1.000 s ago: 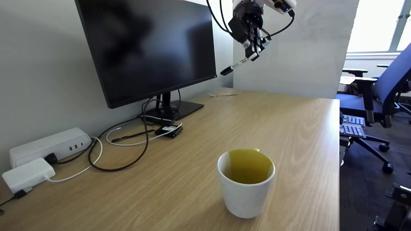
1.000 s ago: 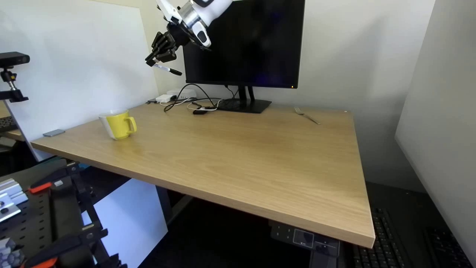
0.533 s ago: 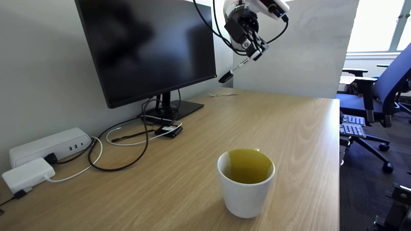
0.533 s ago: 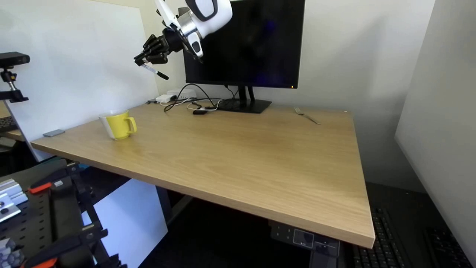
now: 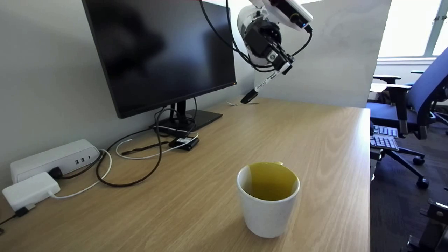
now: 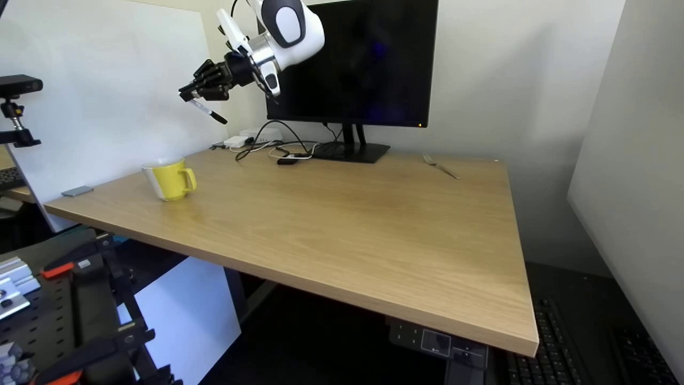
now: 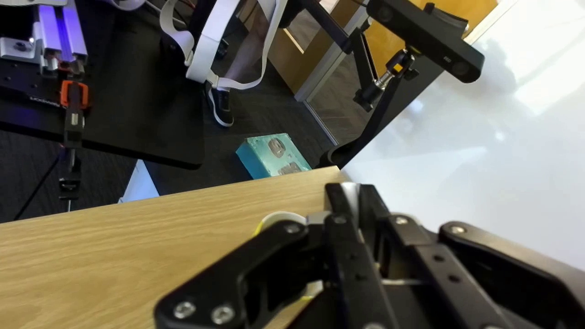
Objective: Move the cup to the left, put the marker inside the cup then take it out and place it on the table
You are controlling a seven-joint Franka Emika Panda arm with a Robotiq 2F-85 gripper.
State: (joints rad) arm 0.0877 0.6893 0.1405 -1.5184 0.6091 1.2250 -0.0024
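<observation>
Behind a light wood-grain table stands a dark monitor, set against a pale wall. In an exterior view, the cup rests upright on the table top, mouth upward, an attitude suited to receiving an item from above. High beyond it, and well apart, the gripper holds the marker by the white end of the barrel; the black cap points obliquely downward. End gripping presumably leaves most of the barrel free for insertion. In an exterior view that takes in the fork, the cup stands near the white panel, its yellow handle turned toward the broad middle of the table, where it should not obstruct entry through the mouth. The marker is in the air, outside the cup, and slopes down away from the gripper; insertion into the cup is judged to be the pending step. A steeper attitude would probably be required before lowering, since a slanted barrel could catch the rim and tip the cup or pivot in the grip. In the wrist view, the fingertips are nearly together: the jaws are parted only by the thickness of the marker, whose white end fills the narrow gap. Part of the cup's rim shows past one finger; the gripper hides the rest, so alignment of marker and cup cannot be confirmed from there.
</observation>
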